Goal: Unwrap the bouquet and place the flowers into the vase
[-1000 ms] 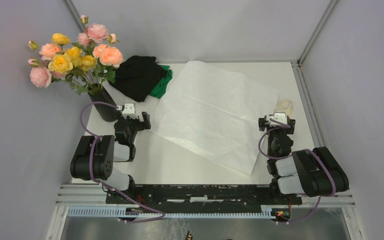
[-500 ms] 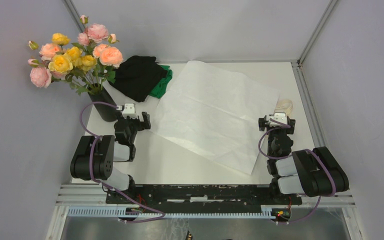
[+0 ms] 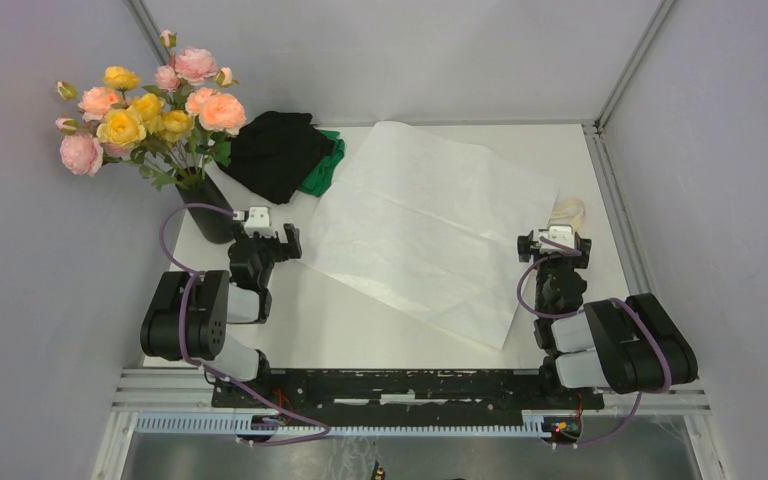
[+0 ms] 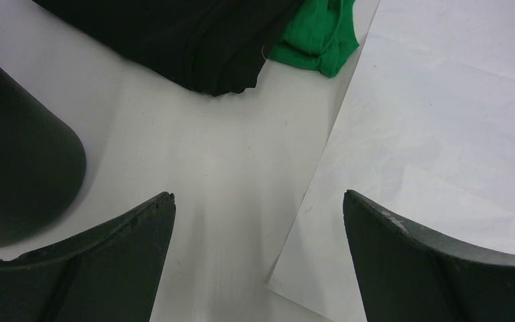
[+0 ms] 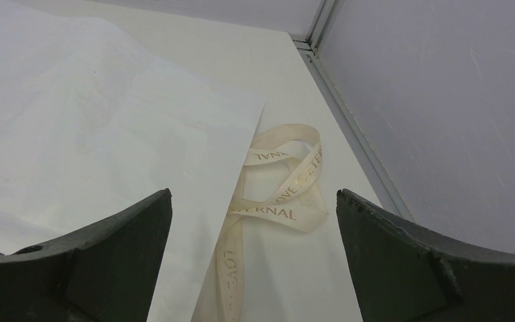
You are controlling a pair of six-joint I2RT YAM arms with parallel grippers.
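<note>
Pink, peach and yellow artificial roses [image 3: 150, 105] stand in tall matte black vase [image 3: 210, 212], far left, stems apparently seated | white paper sheet [image 3: 430, 230] flat, cream ribbon [image 5: 278, 194] beside it | left gripper [image 4: 258, 201] and right gripper [image 5: 255, 194] spread, empty | I'd withdraw wide of the vase.

I see a heap of black cloth [image 3: 278, 153] lying at the far left of the white table [image 3: 360, 330], a green cloth [image 3: 324, 170] poking out from under its right side. Grey walls [image 3: 410, 50] close the table in on three sides; an aluminium rail [image 3: 615, 200] lines its right edge.
</note>
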